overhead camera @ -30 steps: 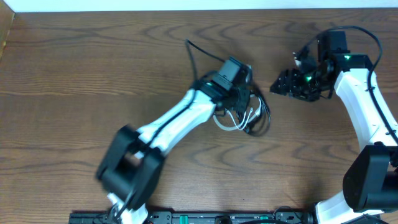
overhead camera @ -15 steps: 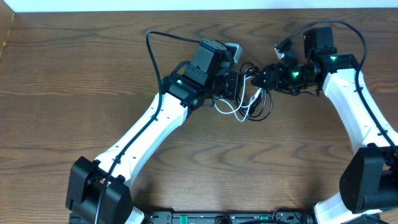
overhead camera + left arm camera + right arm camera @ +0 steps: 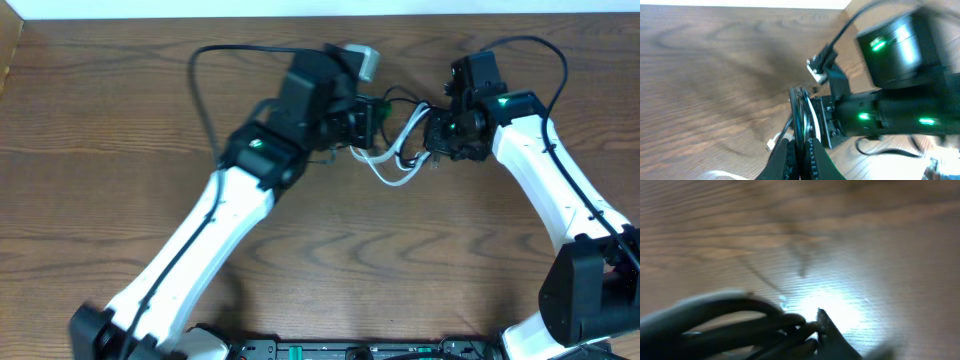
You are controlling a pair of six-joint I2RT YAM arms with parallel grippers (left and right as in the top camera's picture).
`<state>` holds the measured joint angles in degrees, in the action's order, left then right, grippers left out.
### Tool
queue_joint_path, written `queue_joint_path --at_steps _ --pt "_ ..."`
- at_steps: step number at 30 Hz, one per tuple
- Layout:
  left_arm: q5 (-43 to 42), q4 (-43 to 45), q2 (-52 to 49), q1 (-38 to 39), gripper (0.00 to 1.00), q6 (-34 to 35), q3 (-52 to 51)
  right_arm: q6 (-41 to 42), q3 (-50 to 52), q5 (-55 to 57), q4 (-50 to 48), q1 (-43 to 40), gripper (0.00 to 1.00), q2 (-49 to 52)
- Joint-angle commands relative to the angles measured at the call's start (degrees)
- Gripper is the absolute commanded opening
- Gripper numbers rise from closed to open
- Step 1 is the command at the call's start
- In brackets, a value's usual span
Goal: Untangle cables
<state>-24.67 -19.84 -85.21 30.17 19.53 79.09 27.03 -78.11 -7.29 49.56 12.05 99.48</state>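
On the table (image 3: 90,150) | brown wood grain | cables (image 3: 393,178) bunched far-centre

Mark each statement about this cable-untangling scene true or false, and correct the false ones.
1. The left claw is shut on the cables. True.
2. Every cable is black. False: one white cable loops among the black ones.
3. The right claw is at the bundle, opposite the left one. True.
4. The table is glass. False: it is brown wood.
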Motion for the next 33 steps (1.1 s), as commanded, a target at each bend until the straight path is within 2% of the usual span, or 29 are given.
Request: queue_joint_path --at_steps 1,4,8,12,14,17,20,30,33 --pt "-0.2 -1.2 4.3 -4.7 0.08 0.3 0.7 3.0 1.8 7.1 1.3 -3.0 0.03 0.9" --pt "-0.2 -2.8 5.0 -8.6 0.07 0.3 0.7 1.6 1.8 5.0 2.3 -4.7 0.01 0.9" --pt "-0.2 -5.6 4.9 -12.5 0.07 -2.2 0.7 -5.4 1.8 -2.4 2.4 -5.8 0.01 0.9" --pt "-0.2 -8.9 4.8 -15.6 0.07 -4.5 0.7 -16.2 1.7 -15.7 1.9 -5.8 0.01 0.6" --pt "-0.3 -10.7 4.7 -15.8 0.08 -4.5 0.7 -19.0 1.7 -20.9 1.9 -5.7 0.01 0.4" --pt "-3.7 -12.7 4.7 -15.1 0.07 -6.3 0.7 -17.9 1.7 -20.9 2.6 -5.2 0.01 0.0" --pt "-9.8 -12.9 4.7 -13.7 0.08 -10.8 0.7 -13.0 1.7 -16.3 3.2 -4.7 0.01 0.0" --pt "-13.7 -10.7 3.1 -5.8 0.5 -12.0 0.7 -11.1 1.7 -15.1 3.1 -3.7 0.01 0.0" --pt "-13.7 -7.7 1.7 -3.4 0.54 -11.4 0.7 -11.1 1.7 -15.1 3.2 -3.7 0.01 0.0"
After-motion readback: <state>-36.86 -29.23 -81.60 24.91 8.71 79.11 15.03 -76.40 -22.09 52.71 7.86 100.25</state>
